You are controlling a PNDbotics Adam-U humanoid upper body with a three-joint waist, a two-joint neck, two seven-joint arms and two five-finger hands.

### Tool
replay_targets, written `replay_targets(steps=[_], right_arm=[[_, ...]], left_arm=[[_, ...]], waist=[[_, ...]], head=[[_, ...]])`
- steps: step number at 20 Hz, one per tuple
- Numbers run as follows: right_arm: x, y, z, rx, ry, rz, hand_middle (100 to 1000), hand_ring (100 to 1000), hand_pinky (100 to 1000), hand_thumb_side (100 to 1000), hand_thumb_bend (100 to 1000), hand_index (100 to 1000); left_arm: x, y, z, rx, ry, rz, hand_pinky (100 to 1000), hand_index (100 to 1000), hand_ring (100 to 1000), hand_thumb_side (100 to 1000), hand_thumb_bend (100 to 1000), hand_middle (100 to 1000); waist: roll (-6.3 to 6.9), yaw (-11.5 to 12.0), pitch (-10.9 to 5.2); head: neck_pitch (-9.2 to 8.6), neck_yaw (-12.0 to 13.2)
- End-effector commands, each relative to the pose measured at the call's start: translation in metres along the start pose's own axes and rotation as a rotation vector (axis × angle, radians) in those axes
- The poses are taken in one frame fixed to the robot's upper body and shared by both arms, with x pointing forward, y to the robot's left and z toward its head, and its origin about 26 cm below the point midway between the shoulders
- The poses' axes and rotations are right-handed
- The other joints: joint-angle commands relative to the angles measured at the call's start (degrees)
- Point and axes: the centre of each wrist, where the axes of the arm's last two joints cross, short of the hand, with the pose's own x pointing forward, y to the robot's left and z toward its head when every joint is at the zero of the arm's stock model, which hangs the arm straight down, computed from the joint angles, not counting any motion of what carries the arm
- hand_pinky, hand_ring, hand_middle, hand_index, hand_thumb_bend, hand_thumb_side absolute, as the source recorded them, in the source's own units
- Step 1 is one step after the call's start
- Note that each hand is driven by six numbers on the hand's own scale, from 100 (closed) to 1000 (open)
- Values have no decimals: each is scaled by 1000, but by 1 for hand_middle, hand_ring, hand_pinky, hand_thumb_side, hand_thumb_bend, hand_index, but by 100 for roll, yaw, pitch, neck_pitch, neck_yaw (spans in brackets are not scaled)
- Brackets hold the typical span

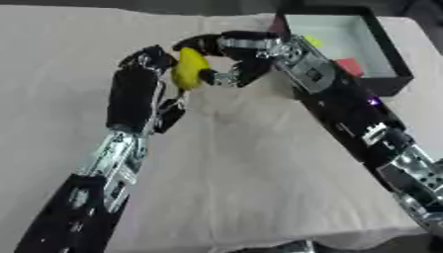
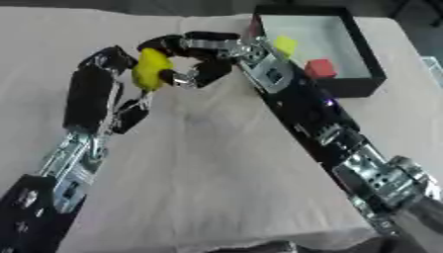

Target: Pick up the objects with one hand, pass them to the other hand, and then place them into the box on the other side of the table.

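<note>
Above the cloth-covered bench (image 1: 242,168), both the left hand (image 1: 143,74) and right hand (image 1: 229,59) curl around the yellow rounded object (image 1: 190,68); a mistimed release risks dropping it short of the black-walled box (image 2: 368,54)

Pale beige cloth (image 1: 251,168) covered the table, wrinkled in places. Beyond the cloth's far edge ran a dark strip of background (image 1: 130,4). At the cloth's near edge, a dark rounded shape (image 2: 259,247) showed, unidentifiable.

Even, soft light; faint shadows on the table (image 1: 242,168); both views slightly blurred, far corners darker.
</note>
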Motion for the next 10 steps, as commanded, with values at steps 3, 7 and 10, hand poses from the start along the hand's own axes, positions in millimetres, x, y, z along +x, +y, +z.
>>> replay_targets(steps=[3,7,10], right_arm=[[1,-8,3,173,-97,138,942,1000,1000,497,100,916],[-4,-10,9,151,-51,97,785,983,1000,353,100,760],[-6,-13,13,115,-17,31,723,923,1000,259,100,687]], left_arm=[[11,8,-12,55,-29,9,600,459,578,100,100,487],[12,9,-12,76,-33,8,598,470,574,100,100,488],[14,9,-12,93,-34,7,597,487,572,100,100,489]], waist=[[14,-18,-97],[18,-28,-96],[22,-35,-93]], head=[[-15,-18],[-10,-18],[2,-25]])
